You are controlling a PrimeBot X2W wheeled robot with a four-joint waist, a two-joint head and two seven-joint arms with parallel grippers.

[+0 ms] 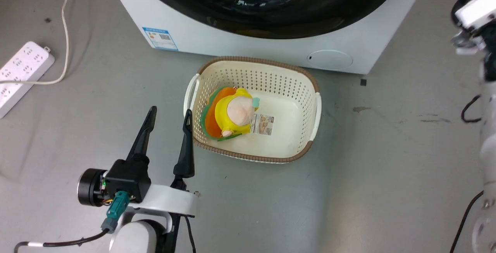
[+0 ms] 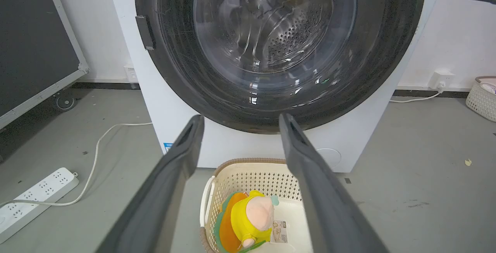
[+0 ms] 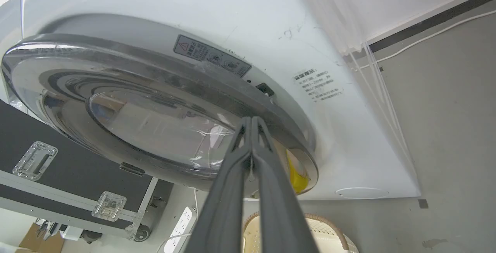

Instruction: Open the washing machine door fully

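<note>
I see the washing machine [image 1: 201,36] standing at the far edge of the floor before me. Its door [image 2: 279,43] stands slightly ajar, its right edge off the white front, the glossy black ring round the clear glass bowl, and the drum's holes show through the glass. The handle tab [image 2: 145,32] sits on the door's left rim. From the left wrist view I see no gap at the rim, though the right wrist view shows one.

My left gripper [image 1: 171,110] hovers well above the floor with its fingers spread wide, holding nothing, just beside the basket's left rim. My right gripper [image 3: 251,120] has its fingers pressed together with nothing between them. Its tips point at the door's outer rim, and I cannot tell if they touch it. The right arm [image 1: 474,11] shows at the machine's right side.

The basket [image 1: 271,78] rests on the floor just before the machine's lower front, below the round flap [image 1: 329,58]. A yellow toy [image 1: 234,113] lies against its left wall. A blue sticker [image 1: 159,38] marks the machine's lower left corner. A power strip [image 1: 23,71] lies at the floor's left edge.
</note>
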